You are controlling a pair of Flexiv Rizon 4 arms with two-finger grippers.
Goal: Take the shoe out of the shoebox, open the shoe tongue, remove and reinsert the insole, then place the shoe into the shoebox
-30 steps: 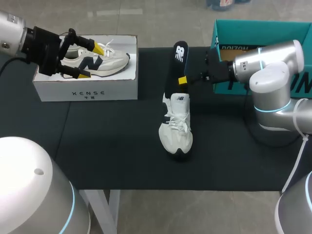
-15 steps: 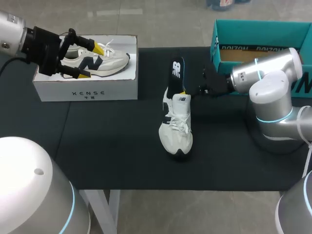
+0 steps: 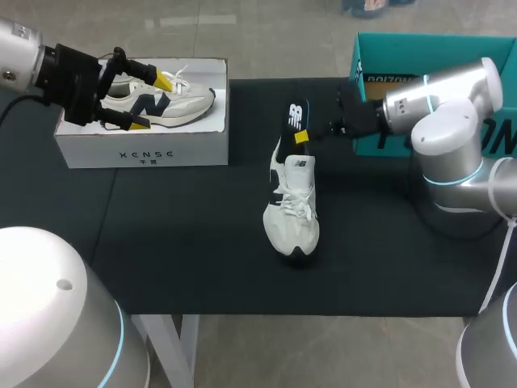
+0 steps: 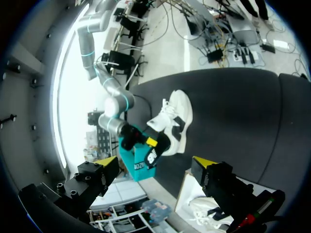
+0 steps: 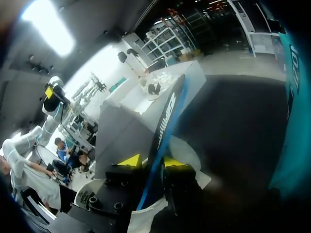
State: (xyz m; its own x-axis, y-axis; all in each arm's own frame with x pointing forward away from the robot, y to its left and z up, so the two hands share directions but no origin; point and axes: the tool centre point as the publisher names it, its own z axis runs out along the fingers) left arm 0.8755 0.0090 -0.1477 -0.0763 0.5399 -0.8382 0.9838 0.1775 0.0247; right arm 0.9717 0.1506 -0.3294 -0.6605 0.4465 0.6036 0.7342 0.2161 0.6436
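Note:
A white shoe (image 3: 291,210) lies mid-table, toe toward the front edge. A black insole (image 3: 295,117) stands slanted out of its heel opening. My right gripper (image 3: 304,139) sits at the insole's lower part. In the right wrist view the insole (image 5: 165,121) rises edge-on between the yellow fingertips (image 5: 130,160), which stand slightly off it, so this gripper (image 5: 152,161) is open. The white shoe (image 5: 192,158) lies under it. The teal shoebox (image 3: 420,52) stands at the back right. My left gripper (image 3: 152,102) hangs open over the white box, holding nothing; from its wrist view (image 4: 154,164) the shoe (image 4: 175,119) is far ahead.
A white shoebox (image 3: 141,145) at the left holds a second white and navy shoe (image 3: 174,101). My right arm's elbow (image 3: 452,153) rises beside the teal box. Dark cloth covers the table (image 3: 186,234). The teal box (image 4: 138,162) shows beyond the shoe in the left wrist view.
The right gripper lowered the insole into the shoe's heel, then loosened and slid up along it while the insole stayed. The left arm kept still.

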